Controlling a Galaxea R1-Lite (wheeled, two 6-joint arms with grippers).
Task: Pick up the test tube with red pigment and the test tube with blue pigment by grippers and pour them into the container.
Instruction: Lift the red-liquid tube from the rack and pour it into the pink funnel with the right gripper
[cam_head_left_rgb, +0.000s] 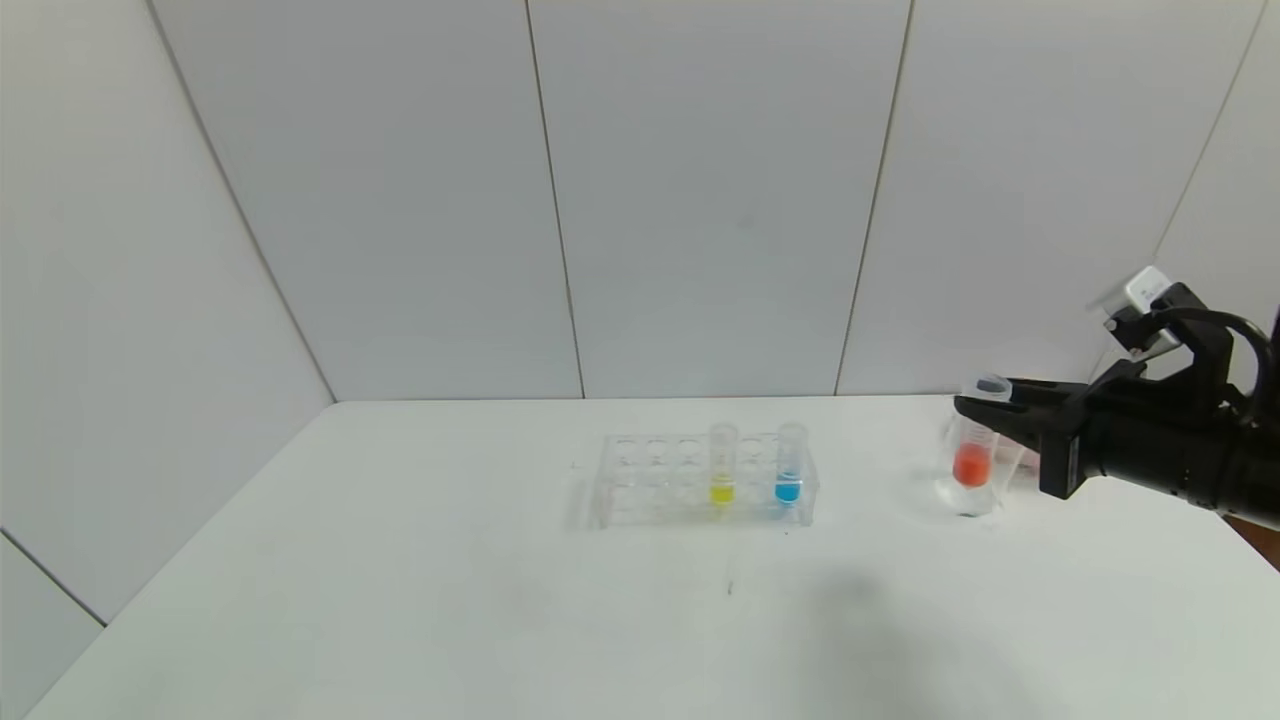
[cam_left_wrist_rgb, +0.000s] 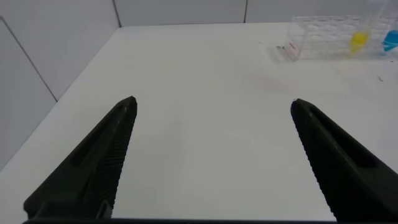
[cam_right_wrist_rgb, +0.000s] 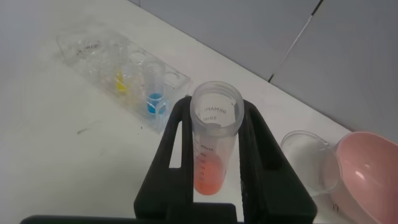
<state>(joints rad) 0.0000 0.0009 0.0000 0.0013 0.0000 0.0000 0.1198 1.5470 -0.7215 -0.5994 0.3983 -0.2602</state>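
Note:
My right gripper (cam_head_left_rgb: 975, 405) is shut on the test tube with red pigment (cam_head_left_rgb: 972, 455) and holds it upright near its open top, at the table's right side. In the right wrist view the tube (cam_right_wrist_rgb: 211, 155) sits between the black fingers (cam_right_wrist_rgb: 177, 143), orange-red liquid at its bottom. The clear container (cam_head_left_rgb: 987, 500) stands just behind it and shows beside it in the right wrist view (cam_right_wrist_rgb: 308, 155). The test tube with blue pigment (cam_head_left_rgb: 789, 470) stands in the clear rack (cam_head_left_rgb: 650, 480). My left gripper (cam_left_wrist_rgb: 213, 106) is open and empty over bare table.
A tube with yellow liquid (cam_head_left_rgb: 722, 470) stands in the rack beside the blue one. A pink bowl (cam_right_wrist_rgb: 367, 171) sits next to the container, towards the right edge. White walls close the back and left side.

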